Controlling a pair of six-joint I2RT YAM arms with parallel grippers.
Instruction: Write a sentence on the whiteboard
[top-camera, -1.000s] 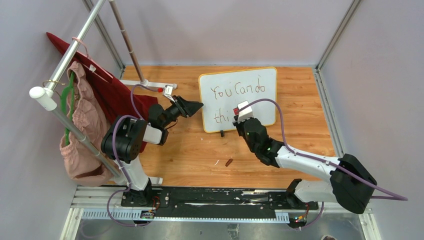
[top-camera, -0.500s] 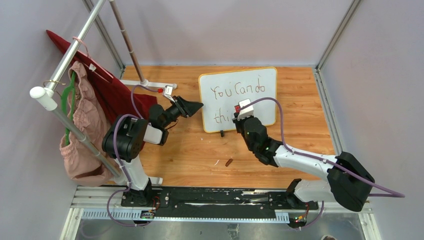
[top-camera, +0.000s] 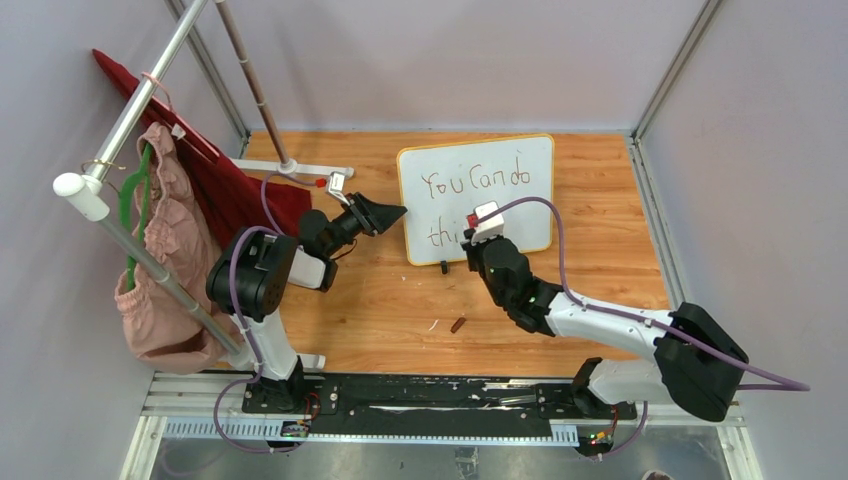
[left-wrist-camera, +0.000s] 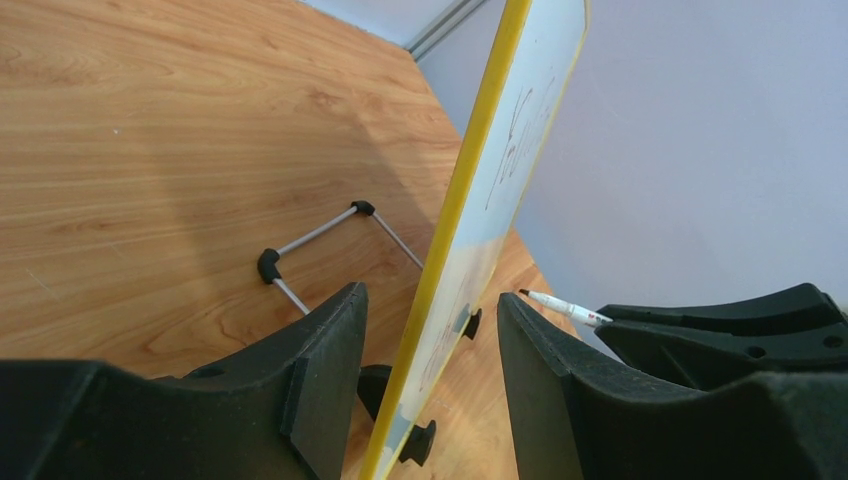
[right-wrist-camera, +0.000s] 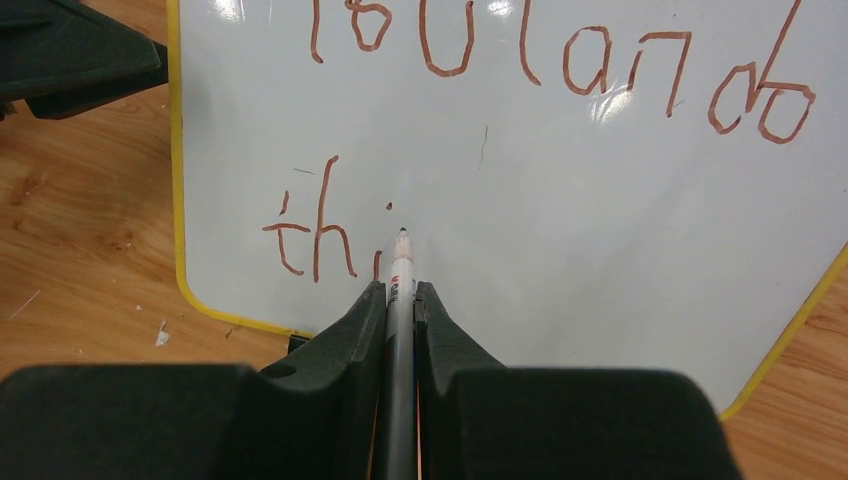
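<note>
Yellow-rimmed whiteboard (top-camera: 470, 155): stands on its lower edge near the middle of the wooden table (top-camera: 380, 300), toward the back wall; a thin wire stand (left-wrist-camera: 315, 232) reaches out behind it; black clip feet (left-wrist-camera: 418, 442) sit at its lower edge
Red-brown sentence (top-camera: 475, 182): "You Can do" runs across the top line; below it, at the lower left, only "thi" is written
White marker (right-wrist-camera: 402, 262): points at the board, its dark tip just right of the "i"; whether the tip touches the surface cannot be told
Right gripper (right-wrist-camera: 400, 295): clamped tight on the marker's barrel, in front of the board's lower half
Left gripper (left-wrist-camera: 428, 300): parted jaws straddle the board's left edge, one finger in front, one behind; a gap shows on each side, so nothing is held
Table top: a small brown piece (top-camera: 458, 324) and a white scrap (top-camera: 433, 324) lie in front of the board, apart from it
Left side: a red cloth (top-camera: 225, 190) and a pink garment (top-camera: 165, 250) hang on a metal rack (top-camera: 142, 95)
</note>
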